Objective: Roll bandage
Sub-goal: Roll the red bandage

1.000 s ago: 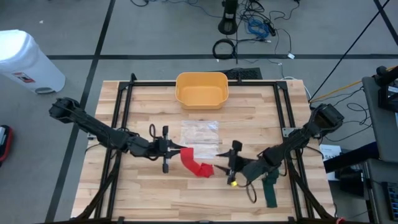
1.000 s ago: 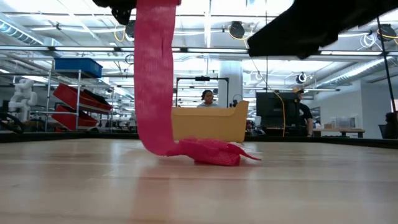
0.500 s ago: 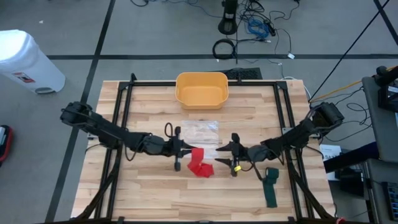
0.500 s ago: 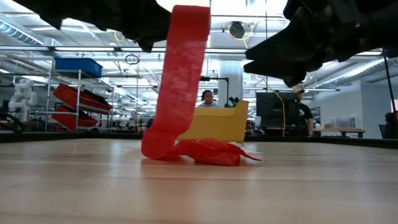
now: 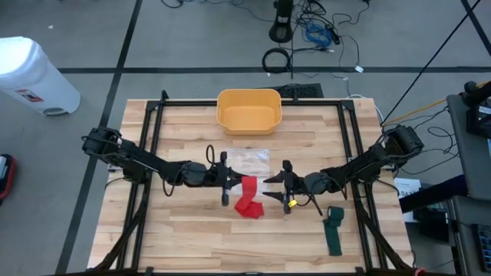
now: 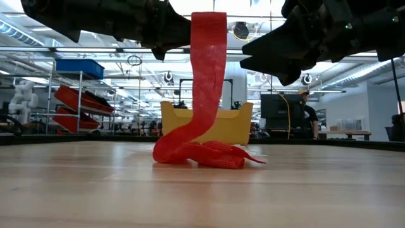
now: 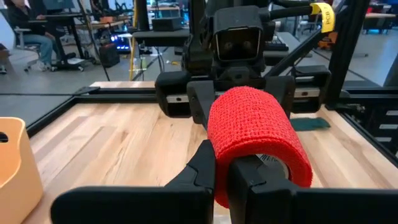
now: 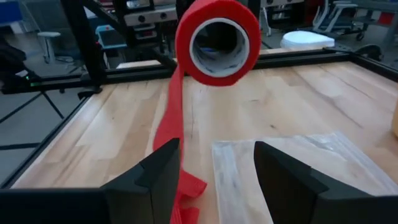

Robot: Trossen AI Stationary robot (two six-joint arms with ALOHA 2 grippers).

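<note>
A red bandage roll [image 5: 247,184] with a hollow core hangs above the table's middle, and my left gripper [image 5: 232,182] is shut on it, pointing level toward the right. A strip [image 6: 205,82] runs from the roll down to a loose red heap [image 6: 202,155] lying on the wood. My right gripper [image 8: 216,152] stands open just right of the roll, level, facing its open end [image 8: 217,40] without touching it. In the left wrist view the roll [image 7: 258,134] hides part of the right gripper [image 7: 239,102]. My left gripper holds the roll's wall at its left end [image 7: 219,180], which passes between the two shut fingers; one finger [image 7: 255,183] seems to reach into the core, the other [image 7: 202,171] stays outside. The fingers come level from the table's left. The roll is lifted clear, axis level, its strip hanging slack.
A yellow bin [image 5: 248,110] stands at the far middle, with a clear plastic bag [image 5: 247,159] flat on the wood just in front of it. A rolled green bandage [image 5: 334,230] lies near the right front. A black frame [image 5: 153,123] borders the table.
My left gripper has carried the roll toward the table's right and slightly down; the hanging strip has swung over the heap, which stayed put. My right gripper has gone left and toward the far edge, turning level until it faces the roll's open end.
</note>
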